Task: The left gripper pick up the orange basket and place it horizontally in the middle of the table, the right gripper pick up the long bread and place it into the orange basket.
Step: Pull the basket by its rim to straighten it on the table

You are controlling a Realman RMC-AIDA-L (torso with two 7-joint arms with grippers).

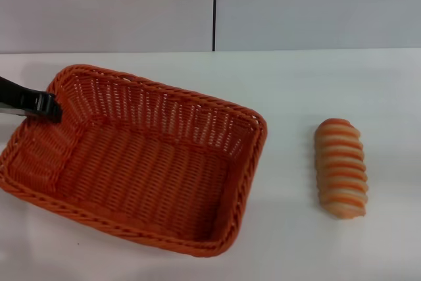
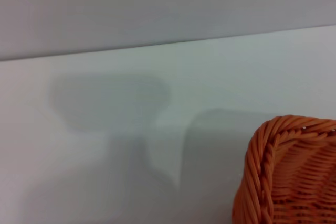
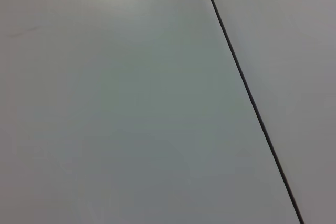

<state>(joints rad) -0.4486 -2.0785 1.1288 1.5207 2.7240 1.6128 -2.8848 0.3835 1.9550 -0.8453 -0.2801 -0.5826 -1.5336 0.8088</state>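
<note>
The orange basket (image 1: 138, 162) lies on the white table (image 1: 289, 241), left of centre and turned slightly askew, and it is empty. My left gripper (image 1: 46, 106) reaches in from the left edge, with its black tip at the rim of the basket's left short wall. One braided corner of the basket (image 2: 286, 177) shows in the left wrist view. To the right of the basket, apart from it, the striped long bread (image 1: 340, 168) lies with its length running front to back. The right gripper is out of view.
A grey wall with a dark vertical seam (image 1: 214, 8) stands behind the table. That dark seam (image 3: 247, 90) and plain grey surface are all the right wrist view holds. Bare tabletop lies between the basket and the bread.
</note>
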